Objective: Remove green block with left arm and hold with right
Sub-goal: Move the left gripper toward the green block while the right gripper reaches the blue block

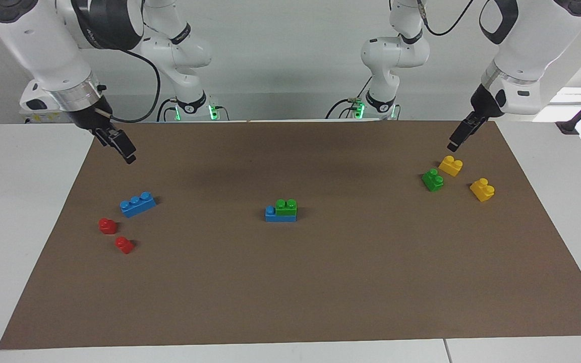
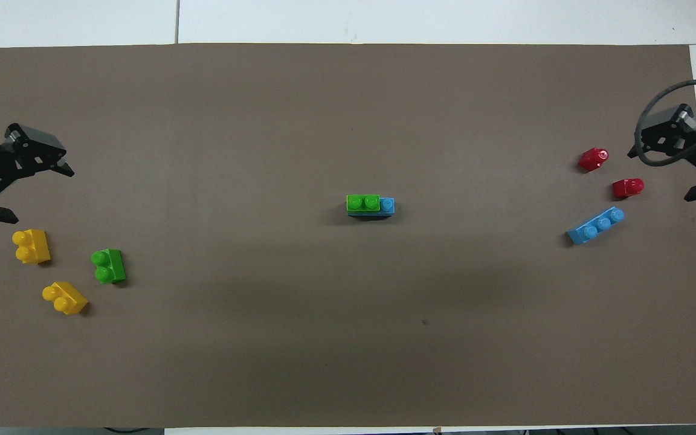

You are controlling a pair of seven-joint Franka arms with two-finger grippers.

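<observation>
Brown mat (image 1: 290, 282), both grippers up, spread wide and empty.
Risk — left gripper (image 1: 458, 139) takes the loose green block (image 1: 432, 180) (a lookalike), not the stacked green block (image 1: 286, 206); right gripper (image 1: 119, 145) must pin the blue base (image 1: 270, 215).

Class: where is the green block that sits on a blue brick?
The green block sits on a blue brick mid-mat, apart from both brick clusters at the arms' ends.

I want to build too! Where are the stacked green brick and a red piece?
Bright green two-stud plastic brick (image 1: 286, 206), facing view, on its studded top.
Small red plastic piece (image 1: 107, 225), facing view, on its body.
</observation>
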